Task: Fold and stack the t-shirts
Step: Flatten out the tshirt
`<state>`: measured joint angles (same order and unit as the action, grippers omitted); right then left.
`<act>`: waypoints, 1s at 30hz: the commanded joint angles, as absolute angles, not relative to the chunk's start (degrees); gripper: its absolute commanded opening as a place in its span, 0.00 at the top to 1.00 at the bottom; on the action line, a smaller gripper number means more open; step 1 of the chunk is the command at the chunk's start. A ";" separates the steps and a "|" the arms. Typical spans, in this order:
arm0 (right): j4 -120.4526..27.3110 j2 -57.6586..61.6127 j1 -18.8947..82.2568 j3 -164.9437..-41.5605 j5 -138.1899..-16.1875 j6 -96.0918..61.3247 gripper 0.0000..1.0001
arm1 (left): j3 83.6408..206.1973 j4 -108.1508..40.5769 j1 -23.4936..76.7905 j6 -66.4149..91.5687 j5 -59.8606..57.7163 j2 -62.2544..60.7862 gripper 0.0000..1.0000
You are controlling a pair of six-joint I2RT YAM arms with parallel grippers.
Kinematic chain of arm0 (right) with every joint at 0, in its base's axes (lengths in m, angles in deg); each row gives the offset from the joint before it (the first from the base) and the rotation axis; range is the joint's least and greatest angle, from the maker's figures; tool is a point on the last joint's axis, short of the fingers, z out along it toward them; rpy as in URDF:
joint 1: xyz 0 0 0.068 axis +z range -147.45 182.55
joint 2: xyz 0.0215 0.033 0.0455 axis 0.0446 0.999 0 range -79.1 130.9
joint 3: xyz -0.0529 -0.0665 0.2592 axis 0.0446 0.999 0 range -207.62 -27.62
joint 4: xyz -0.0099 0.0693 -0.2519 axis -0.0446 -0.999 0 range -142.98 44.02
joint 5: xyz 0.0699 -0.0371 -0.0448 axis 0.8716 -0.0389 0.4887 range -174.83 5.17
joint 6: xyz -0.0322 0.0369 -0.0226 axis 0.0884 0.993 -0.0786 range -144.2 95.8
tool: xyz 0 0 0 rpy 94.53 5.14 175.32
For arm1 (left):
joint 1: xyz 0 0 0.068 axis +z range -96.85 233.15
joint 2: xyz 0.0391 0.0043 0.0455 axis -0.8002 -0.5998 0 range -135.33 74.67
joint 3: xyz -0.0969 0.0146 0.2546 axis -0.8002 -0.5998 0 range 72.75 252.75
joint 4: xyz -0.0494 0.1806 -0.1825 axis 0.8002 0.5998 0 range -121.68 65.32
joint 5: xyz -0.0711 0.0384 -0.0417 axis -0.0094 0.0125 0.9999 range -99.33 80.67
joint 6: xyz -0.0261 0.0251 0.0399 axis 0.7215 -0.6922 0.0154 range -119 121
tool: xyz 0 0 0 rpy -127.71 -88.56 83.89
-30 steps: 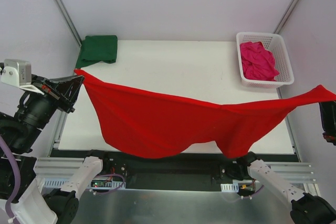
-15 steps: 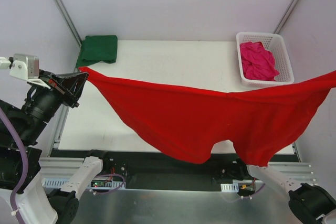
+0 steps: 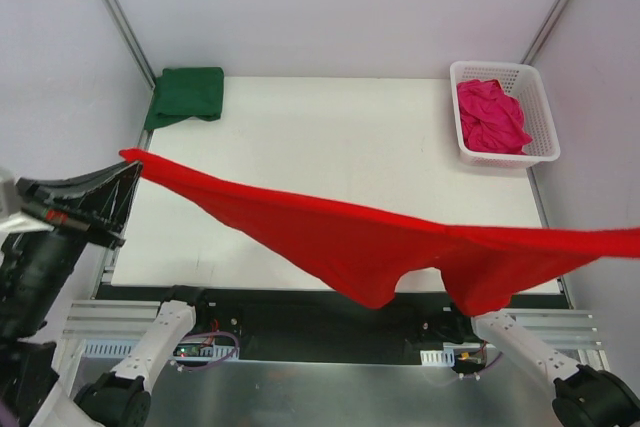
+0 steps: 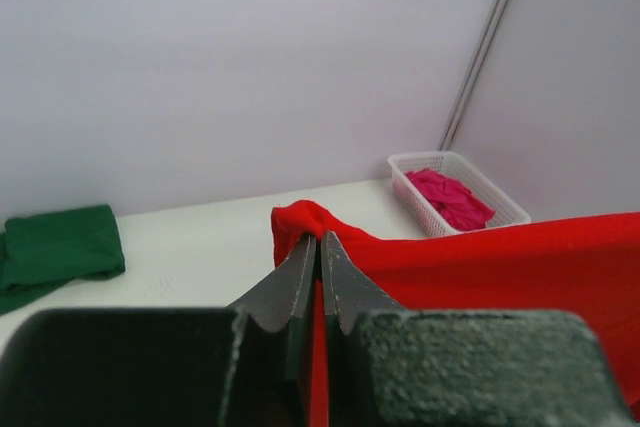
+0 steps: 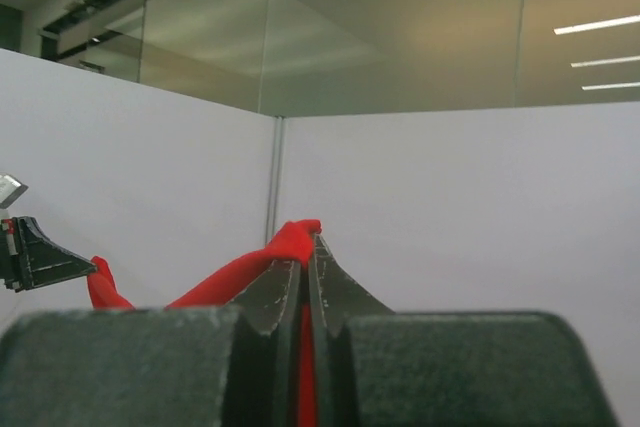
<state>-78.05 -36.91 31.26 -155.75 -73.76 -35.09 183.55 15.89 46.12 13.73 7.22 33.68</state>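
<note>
Nearest, the red t-shirt (image 3: 380,247) is held off the table (image 3: 330,137), stretched btwn both arms above the near edge, w/ its middle sagging in two lobes. One end is pinched in the left gripper (image 4: 320,245), jaws clamped on a bunched corner. The other end is clamped the same way in the right gripper (image 5: 308,245), which is positioned out past the table's right side & is not seen from the top view.

The step in hand is judged to be spreading the shirt prior to laying it flat; no fold is made yet. Next, both ends need to be lowered together & brought fwd over the bare surface, w/ tension kept so the cloth is set down w/o wrinkles. The sagging part could be caught on the near edge.

Farther back, the green t-shirt (image 3: 187,94) is laid folded at the far-left corner, prob. the stack's base. At far right, the pink t-shirt (image 3: 490,115) is crumpled in a white basket (image 3: 541,97), not yet folded. Both are well apart from the likely landing area.
</note>
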 commanded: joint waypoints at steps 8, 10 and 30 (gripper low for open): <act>-70.94 -41.84 31.29 -155.86 -69.62 -32.45 0.99 | 193.25 10.68 46.64 13.04 6.84 37.85 1.00; -71.11 -40.61 32.34 -154.63 -71.89 -34.03 0.98 | 192.03 8.93 46.64 12.08 6.05 36.89 1.00; -57.93 -26.72 41.50 -117.19 -95.20 -44.60 0.99 | 145.71 -23.31 46.64 8.99 -1.77 24.06 1.00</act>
<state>-66.05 -26.53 43.74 -120.06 -91.99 -45.32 149.78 -10.97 46.12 10.25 0.84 25.68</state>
